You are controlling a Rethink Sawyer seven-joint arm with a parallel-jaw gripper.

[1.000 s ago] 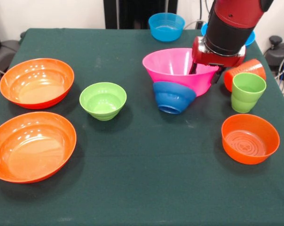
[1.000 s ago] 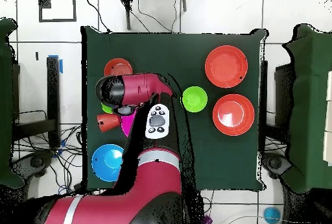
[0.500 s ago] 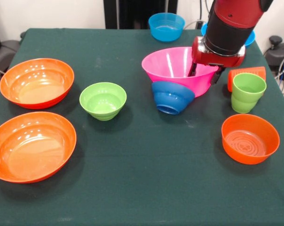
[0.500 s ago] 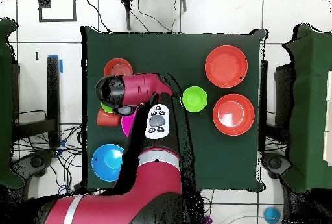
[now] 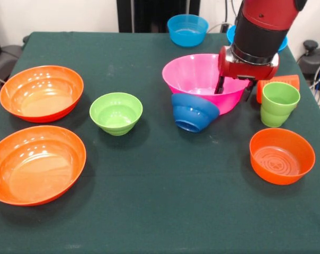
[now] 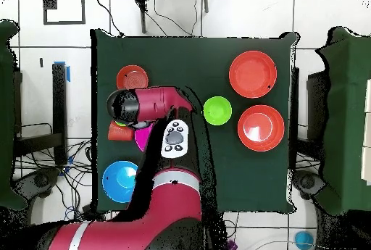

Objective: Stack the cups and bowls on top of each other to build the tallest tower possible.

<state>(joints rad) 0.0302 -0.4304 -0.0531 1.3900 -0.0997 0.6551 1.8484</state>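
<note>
Pink bowl (image 5: 194, 76), glossy and wide, has the dark blue bowl (image 5: 193, 111) leaning on it, its rim pinched by the hand (image 5: 234, 90).

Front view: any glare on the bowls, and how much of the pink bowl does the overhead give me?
Front view: soft highlights streak the two wide orange bowls and the pink bowl, nothing washed out. Overhead view: the arm covers the pink bowl except for a sliver; the gripper is hidden there.
</note>
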